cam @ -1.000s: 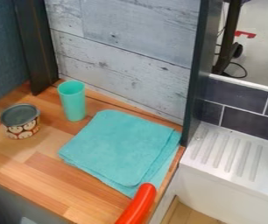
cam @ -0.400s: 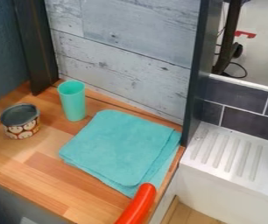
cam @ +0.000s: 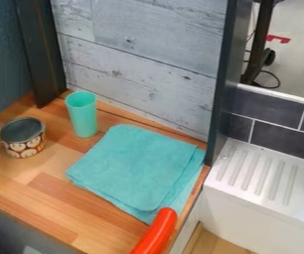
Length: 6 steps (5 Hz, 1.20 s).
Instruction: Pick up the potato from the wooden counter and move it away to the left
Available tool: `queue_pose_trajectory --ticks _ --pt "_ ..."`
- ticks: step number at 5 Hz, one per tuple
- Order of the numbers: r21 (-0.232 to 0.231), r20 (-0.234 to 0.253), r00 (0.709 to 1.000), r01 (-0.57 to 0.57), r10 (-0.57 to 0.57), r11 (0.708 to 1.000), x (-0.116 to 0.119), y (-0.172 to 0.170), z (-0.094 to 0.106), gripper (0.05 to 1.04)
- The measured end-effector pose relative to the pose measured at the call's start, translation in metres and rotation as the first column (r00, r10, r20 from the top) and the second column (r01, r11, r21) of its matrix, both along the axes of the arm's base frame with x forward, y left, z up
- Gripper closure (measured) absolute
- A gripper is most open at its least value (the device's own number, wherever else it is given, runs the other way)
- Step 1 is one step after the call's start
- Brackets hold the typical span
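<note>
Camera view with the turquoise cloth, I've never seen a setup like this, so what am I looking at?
It's the workspace of a black robot arm with a two-finger gripper, seen from a fixed camera looking down at a slant. On the wooden counter are a folded turquoise cloth, an upright turquoise cup and a round patterned tub. None of them is held. The red, rounded tube-like thing is too cut off to identify. To the right is a white ridged surface.

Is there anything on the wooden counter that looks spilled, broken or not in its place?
Nothing looks spilled or broken. The cup and tin stand upright. Only the cloth is folded a little unevenly: its lower layers stick out past the top one.
</note>
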<state>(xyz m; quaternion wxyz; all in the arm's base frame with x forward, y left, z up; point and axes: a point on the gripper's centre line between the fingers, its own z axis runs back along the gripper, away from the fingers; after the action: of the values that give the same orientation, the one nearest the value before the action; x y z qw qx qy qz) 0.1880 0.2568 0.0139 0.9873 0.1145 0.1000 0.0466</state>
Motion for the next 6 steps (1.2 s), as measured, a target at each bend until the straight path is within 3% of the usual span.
queue_pose_trajectory --ticks 2,3,5,6 --pt "0.013 0.001 1.0 -0.013 0.013 1.0 0.007 0.003 -0.001 0.421" --pt "-0.013 0.021 1.0 0.009 -0.009 1.0 0.01 0.0 -0.002 0.135" --pt "0.001 0.08 0.997 0.007 -0.007 1.0 0.013 -0.004 0.013 0.083" --pt "0.031 0.131 0.991 0.004 -0.008 1.0 0.011 -0.009 0.035 0.083"
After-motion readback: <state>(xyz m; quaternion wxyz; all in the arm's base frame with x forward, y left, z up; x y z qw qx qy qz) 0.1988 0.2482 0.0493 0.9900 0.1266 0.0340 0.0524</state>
